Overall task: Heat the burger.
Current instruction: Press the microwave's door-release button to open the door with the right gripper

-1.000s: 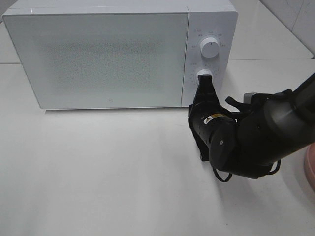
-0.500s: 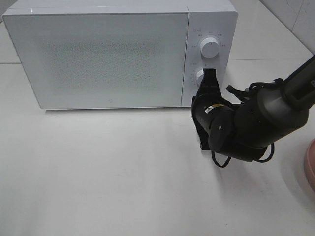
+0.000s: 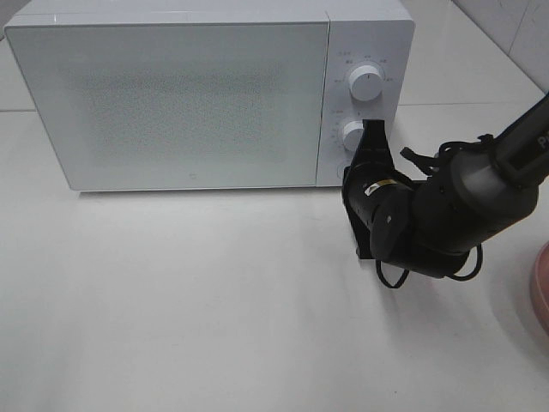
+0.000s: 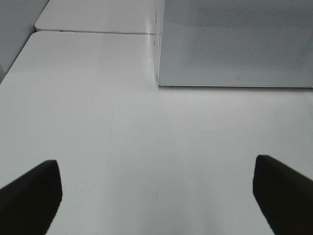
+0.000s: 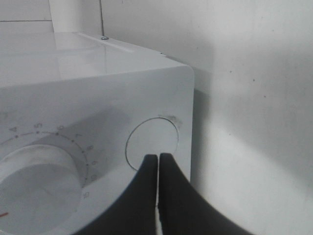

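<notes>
Likely step: opening door. Right pincer (image 5: pixel 158 157) closed, empty, tips at button (image 5: pixel 149 139) on microwave (image 3: pixel 171 103), rear edge of surface (image 3: pixel 171 300). Left pincer (image 4: pixel 156 196) open, idle. Burger not in view. Next: straight, firm push.

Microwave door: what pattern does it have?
The door shows a fine dotted mesh on frosted white, clearest in the exterior high view.

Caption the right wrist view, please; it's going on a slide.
Shut right gripper aimed at the round button on the microwave, beside the numbered dial.
</notes>
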Controlling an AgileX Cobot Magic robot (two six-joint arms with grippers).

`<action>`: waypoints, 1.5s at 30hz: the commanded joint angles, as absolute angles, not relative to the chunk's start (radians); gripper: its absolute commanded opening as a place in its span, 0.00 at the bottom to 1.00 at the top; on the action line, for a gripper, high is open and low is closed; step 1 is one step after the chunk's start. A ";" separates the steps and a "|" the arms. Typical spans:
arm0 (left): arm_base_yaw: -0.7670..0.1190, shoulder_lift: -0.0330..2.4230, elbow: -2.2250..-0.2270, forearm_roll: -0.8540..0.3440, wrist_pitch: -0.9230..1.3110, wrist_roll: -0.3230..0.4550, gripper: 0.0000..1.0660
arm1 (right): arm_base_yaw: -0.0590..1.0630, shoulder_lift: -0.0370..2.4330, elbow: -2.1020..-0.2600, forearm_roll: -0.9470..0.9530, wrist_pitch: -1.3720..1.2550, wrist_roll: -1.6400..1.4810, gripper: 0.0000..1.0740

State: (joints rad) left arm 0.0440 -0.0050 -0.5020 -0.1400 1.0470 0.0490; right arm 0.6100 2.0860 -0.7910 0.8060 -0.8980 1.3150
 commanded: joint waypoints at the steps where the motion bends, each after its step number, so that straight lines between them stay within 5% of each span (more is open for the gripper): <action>1: 0.045 -0.025 -0.499 -0.139 1.037 0.051 0.92 | 0.599 2.087 -0.799 0.798 -0.908 1.326 0.00; 45: 0.045 -0.025 -0.499 -0.140 1.037 0.051 0.92 | 0.572 2.177 -0.965 0.831 -1.025 1.284 0.00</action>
